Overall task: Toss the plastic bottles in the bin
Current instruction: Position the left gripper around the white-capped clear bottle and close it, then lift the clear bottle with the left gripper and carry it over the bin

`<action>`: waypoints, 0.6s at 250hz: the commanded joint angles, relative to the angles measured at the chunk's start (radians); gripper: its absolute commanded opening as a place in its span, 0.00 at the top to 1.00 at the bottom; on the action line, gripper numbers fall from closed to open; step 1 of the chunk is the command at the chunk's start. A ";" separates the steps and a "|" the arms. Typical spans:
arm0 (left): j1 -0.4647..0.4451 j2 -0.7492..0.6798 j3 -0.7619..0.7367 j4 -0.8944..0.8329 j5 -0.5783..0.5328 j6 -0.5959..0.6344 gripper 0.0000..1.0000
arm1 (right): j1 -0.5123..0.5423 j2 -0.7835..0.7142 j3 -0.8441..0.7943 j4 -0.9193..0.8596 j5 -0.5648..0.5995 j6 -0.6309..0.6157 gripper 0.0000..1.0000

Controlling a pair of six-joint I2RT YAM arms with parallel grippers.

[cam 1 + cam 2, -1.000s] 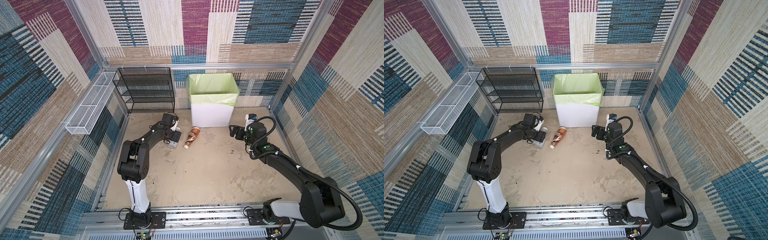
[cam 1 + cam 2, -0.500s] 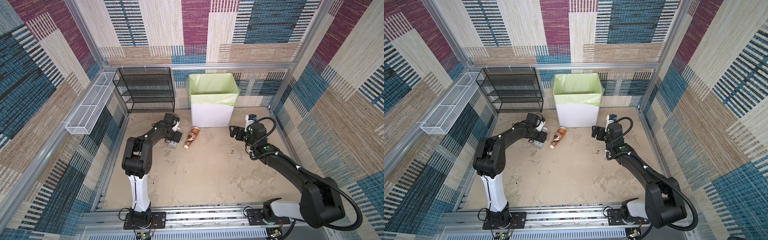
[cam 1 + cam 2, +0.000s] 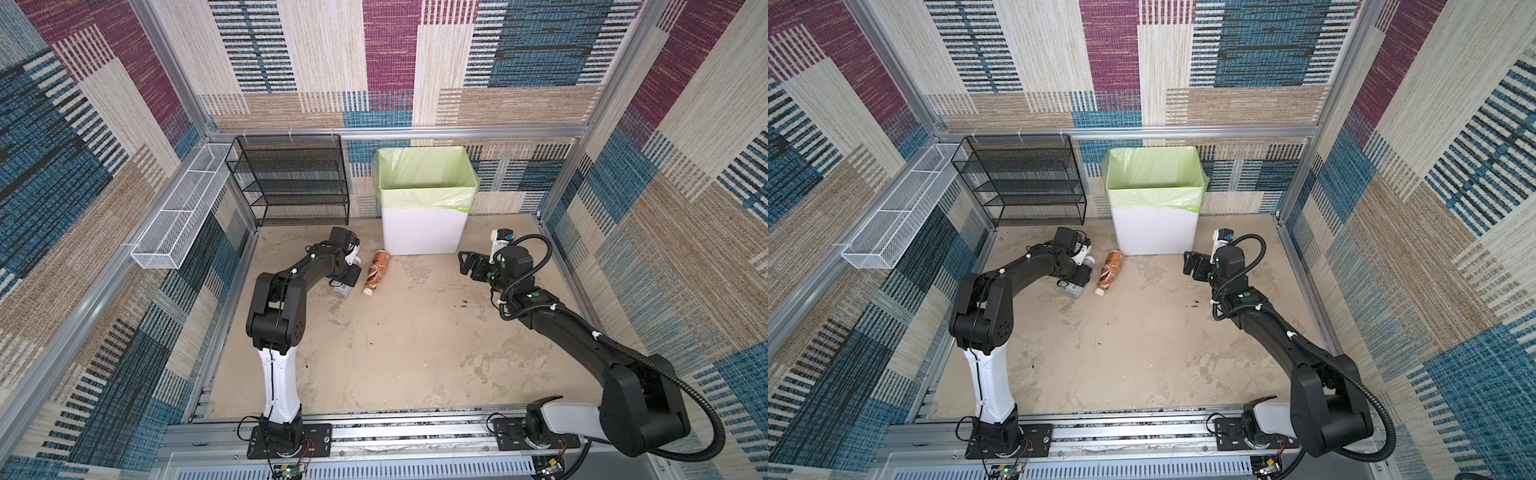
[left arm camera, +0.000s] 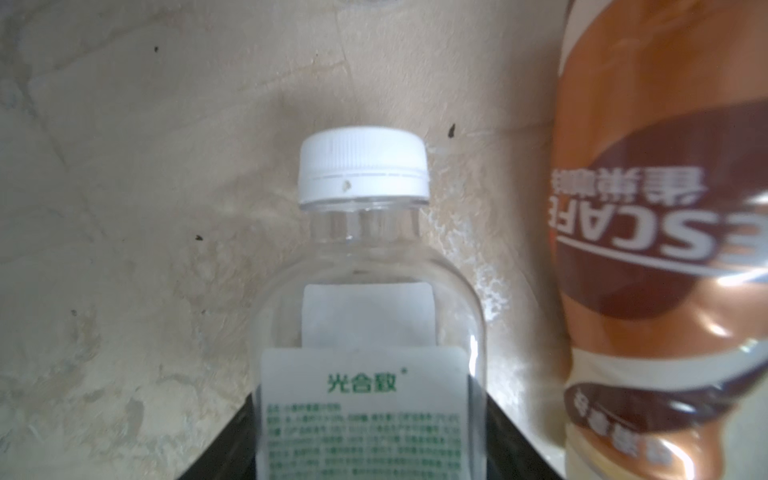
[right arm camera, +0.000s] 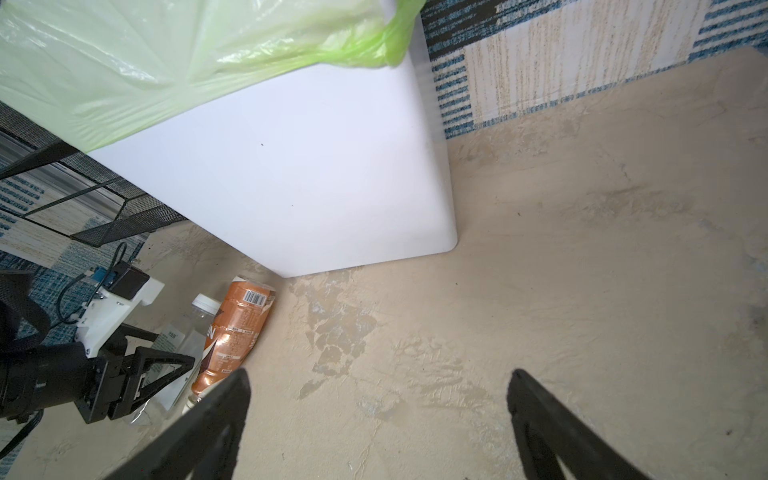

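A clear bottle [image 4: 365, 291] with a white cap and white label lies on the floor, its body between the fingers of my left gripper [image 4: 370, 415], which is shut on it. In both top views this gripper [image 3: 347, 280] is low over the bottle [image 3: 1073, 288], left of the bin. Beside it lies a brown coffee bottle [image 3: 377, 272] [image 4: 648, 249], its base near the bin's front corner. The white bin [image 3: 424, 232] with a pale green bag stands at the back. My right gripper [image 3: 467, 264] [image 5: 380, 374] hovers open and holds nothing, right of the bin's front.
A black mesh shelf rack [image 3: 291, 183] stands against the back wall left of the bin. A long white wire basket [image 3: 178, 224] hangs on the left wall. Patterned walls close in on three sides.
My left gripper's jaws have closed in on the clear bottle, and the left arm's elbow has shifted slightly. The right arm has not moved, but the brown bottle has rolled slightly to the left.
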 commanded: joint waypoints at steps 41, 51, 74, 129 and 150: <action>-0.002 -0.205 -0.149 0.157 -0.008 -0.012 0.39 | 0.002 0.000 0.022 0.008 0.014 0.000 0.03; -0.002 -0.248 -0.179 0.187 0.000 -0.017 0.39 | 0.001 0.002 0.029 0.004 0.009 -0.002 0.03; -0.001 -0.363 -0.272 0.302 0.020 -0.034 0.39 | 0.001 0.006 0.041 0.000 0.009 -0.009 0.03; -0.001 -0.660 -0.525 0.669 0.097 -0.068 0.39 | 0.001 0.010 0.067 -0.018 0.009 -0.014 0.03; -0.001 -0.748 -0.594 0.791 0.132 -0.082 0.39 | 0.002 0.008 0.074 -0.024 0.011 -0.013 0.03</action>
